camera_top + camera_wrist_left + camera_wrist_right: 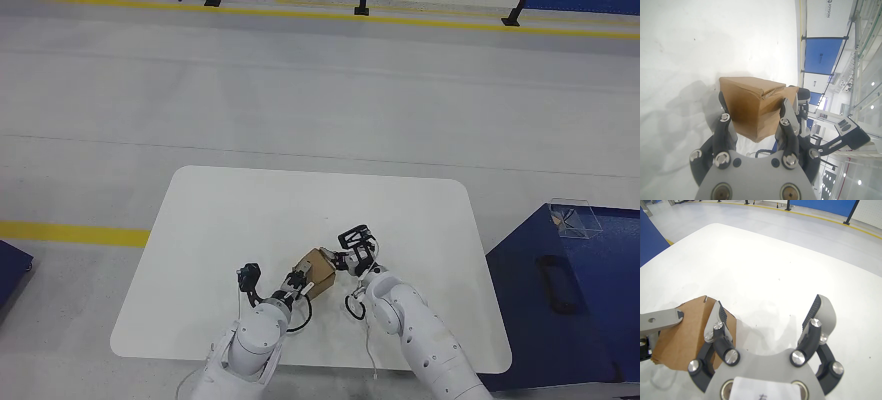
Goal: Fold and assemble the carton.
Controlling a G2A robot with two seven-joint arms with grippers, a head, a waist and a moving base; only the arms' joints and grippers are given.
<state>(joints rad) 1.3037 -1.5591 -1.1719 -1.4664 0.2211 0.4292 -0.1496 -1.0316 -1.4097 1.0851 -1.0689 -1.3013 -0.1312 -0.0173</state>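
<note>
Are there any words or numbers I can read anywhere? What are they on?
The carton: no print on the sides that show.
The white wall panel: a brand name, sideways, not read off here.
The blue wall panel: the same kind of mark.
The white label on the wrist plate: cut off, unreadable.

White table point(250, 210); blue cabinet point(570, 300) right of it, clear box point(575, 215) on top; yellow floor line point(70, 233).
</note>
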